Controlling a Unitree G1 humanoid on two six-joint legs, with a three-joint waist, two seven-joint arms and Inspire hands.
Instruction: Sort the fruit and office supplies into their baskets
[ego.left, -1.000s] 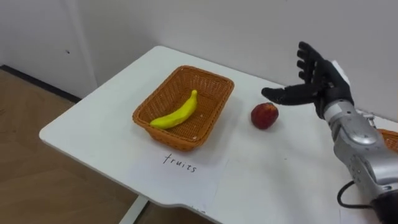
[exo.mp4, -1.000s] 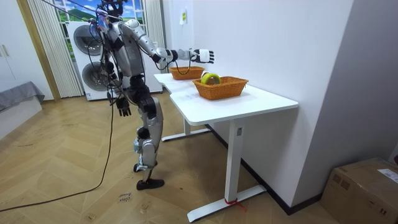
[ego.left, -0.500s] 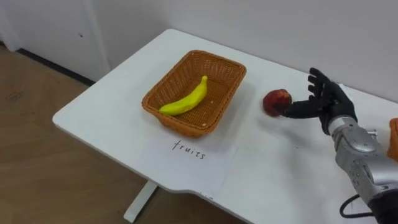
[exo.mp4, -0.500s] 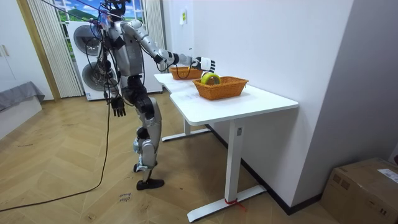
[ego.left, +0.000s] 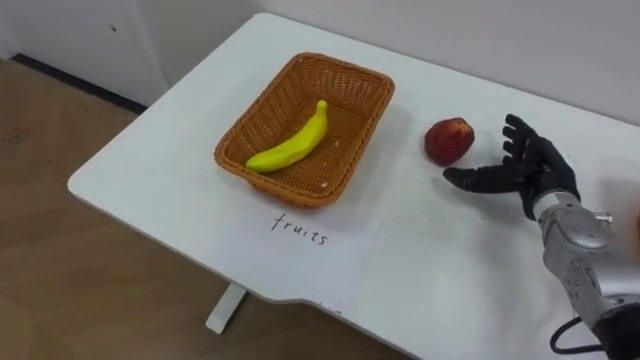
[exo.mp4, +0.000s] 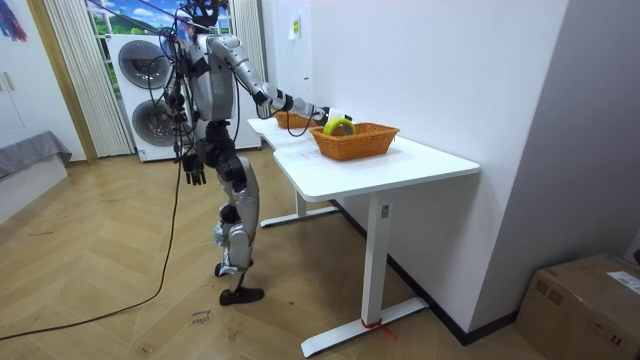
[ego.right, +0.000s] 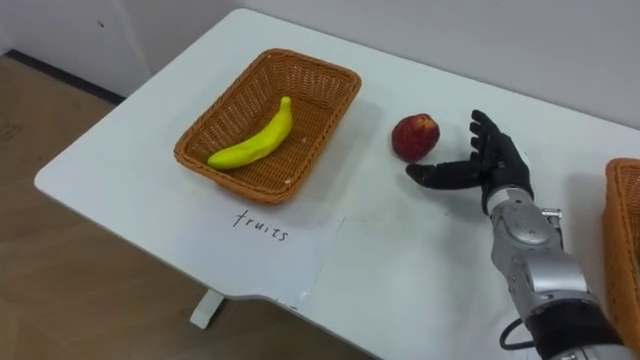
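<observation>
A red apple rests on the white table, to the right of a wicker fruit basket that holds a yellow banana. My right hand is open, low over the table just right of the apple, thumb stretched toward it and apart from it. In the right eye view the apple and the right hand show the same gap. The room view has my left hand hanging at my side while I stand at the table's long side.
A paper sheet labelled "fruits" lies in front of the fruit basket. A second wicker basket stands at the right edge; in the room view this basket holds something yellow-green. The table's near edge runs close below the paper.
The right hand has come down from above the table to beside the apple, then drawn a little back to the right. The head camera has shifted too.
</observation>
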